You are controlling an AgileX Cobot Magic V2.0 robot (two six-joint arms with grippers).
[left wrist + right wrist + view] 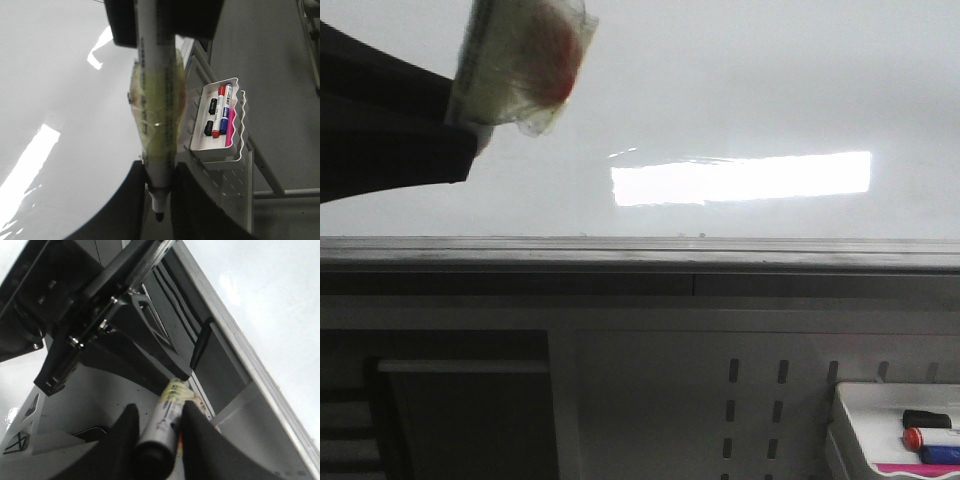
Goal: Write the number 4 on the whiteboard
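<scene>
The whiteboard [740, 90] fills the upper front view, glossy white with a bright rectangular reflection, and no number 4 is in view on it. My left gripper [161, 205] is shut on a white marker [155, 100] wrapped in yellowish tape, its black tip [159, 216] poking out between the fingers. In the front view that taped bundle [520, 60] hangs before the board's upper left. Contact of the tip with the board cannot be told. My right gripper [160, 410] is closing on the same taped marker [167, 412], its black end toward the camera.
A grey metal ledge [640, 255] runs along the board's lower edge. Below it is a perforated white panel [660, 400]. A small white tray [860, 410] at lower right holds red, blue, black and pink markers [222, 112]. A dark arm link [100, 320] shows near the right gripper.
</scene>
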